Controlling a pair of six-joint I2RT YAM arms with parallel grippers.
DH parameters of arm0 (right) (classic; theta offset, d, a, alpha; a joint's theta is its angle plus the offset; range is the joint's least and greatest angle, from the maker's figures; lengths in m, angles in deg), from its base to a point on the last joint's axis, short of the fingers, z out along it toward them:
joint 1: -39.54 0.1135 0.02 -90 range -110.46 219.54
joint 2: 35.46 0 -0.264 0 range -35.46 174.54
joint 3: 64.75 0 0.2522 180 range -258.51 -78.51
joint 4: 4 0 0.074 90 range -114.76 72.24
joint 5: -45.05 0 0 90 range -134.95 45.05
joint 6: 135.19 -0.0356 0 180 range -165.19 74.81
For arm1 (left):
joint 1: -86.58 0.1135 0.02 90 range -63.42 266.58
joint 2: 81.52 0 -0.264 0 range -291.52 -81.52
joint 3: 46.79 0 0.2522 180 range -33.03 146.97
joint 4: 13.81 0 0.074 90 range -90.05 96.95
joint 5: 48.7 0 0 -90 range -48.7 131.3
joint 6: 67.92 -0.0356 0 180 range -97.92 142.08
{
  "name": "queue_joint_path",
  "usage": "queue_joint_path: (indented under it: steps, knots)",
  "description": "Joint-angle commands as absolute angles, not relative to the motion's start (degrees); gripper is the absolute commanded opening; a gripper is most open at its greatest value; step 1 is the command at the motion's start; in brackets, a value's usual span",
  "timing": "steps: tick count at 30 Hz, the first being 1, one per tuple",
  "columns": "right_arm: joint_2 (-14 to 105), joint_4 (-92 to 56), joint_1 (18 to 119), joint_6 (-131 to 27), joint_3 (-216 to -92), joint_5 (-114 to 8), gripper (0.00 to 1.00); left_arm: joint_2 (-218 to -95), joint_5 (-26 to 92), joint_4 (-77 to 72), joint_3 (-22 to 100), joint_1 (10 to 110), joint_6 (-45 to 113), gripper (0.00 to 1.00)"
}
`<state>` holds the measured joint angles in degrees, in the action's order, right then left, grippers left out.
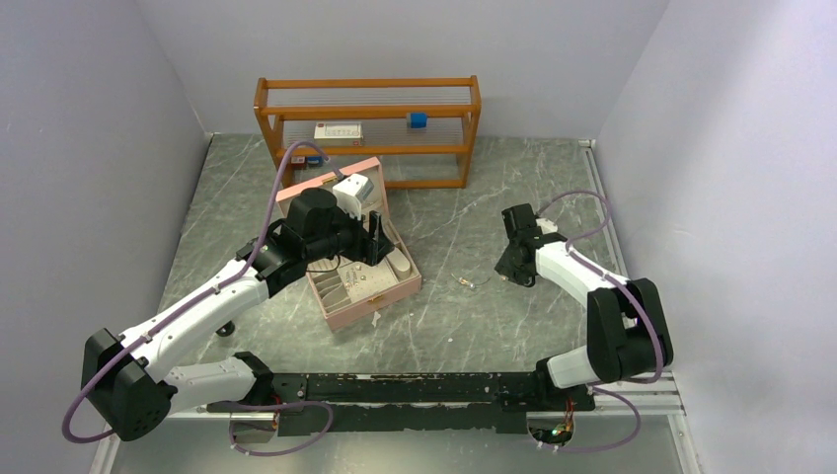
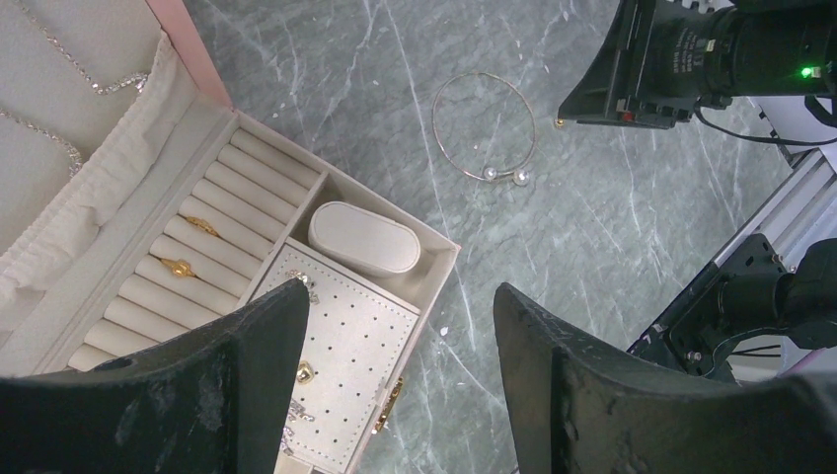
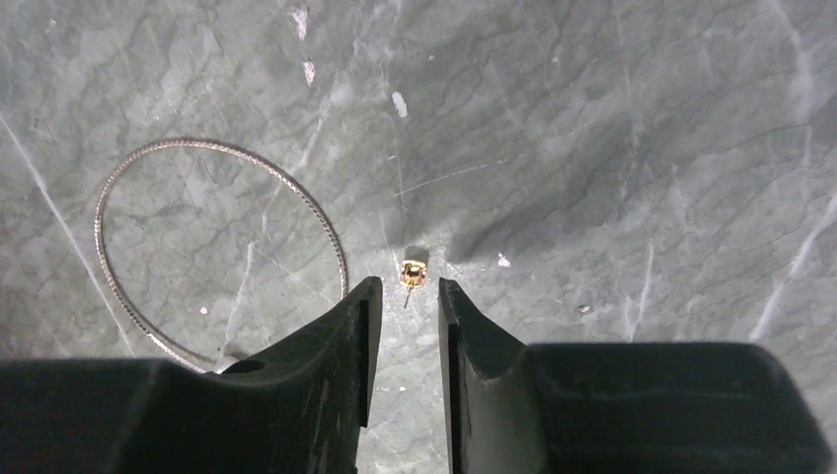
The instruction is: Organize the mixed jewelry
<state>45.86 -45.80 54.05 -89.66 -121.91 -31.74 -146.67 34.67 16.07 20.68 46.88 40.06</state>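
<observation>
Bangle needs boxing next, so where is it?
Left wrist view shows the bangle on the table, right of the jewelry box, beside the right gripper.

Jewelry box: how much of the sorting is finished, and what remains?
Done: two gold rings sit in the jewelry box on its ring rolls, and chains lie in its lid. In hand: the right gripper, open, is just short of a gold stud on the table; the left gripper is open, empty. Left: that stud and the pearl-ended bangle.
</observation>
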Motion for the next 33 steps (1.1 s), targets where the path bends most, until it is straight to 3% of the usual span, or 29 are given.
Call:
queue_joint_path:
  steps: [1, 11, 24, 31, 33]
  knots:
    - [47.58, -46.86, 55.39, -89.02, -123.25, -32.32, 0.28, -146.64, 34.89, 15.23, 20.86, 46.41, 39.72, 0.73]
    - [48.48, -47.38, 56.24, -90.07, -123.40, -29.63, 0.15, -147.09, 34.53, 15.33, 20.93, 46.41, 39.49, 0.73]
    - [49.61, -46.37, 56.51, -89.57, -123.55, -29.13, 0.15, -146.99, 34.88, 15.68, 20.84, 46.46, 39.46, 0.73]
    - [48.90, -45.73, 56.51, -89.36, -123.17, -29.75, 0.00, -146.91, 34.97, 15.77, 20.67, 46.41, 39.56, 0.73]
    - [48.16, -45.29, 56.50, -89.35, -123.01, -30.48, 0.00, -146.60, 34.57, 15.77, 20.75, 46.42, 39.78, 0.73]
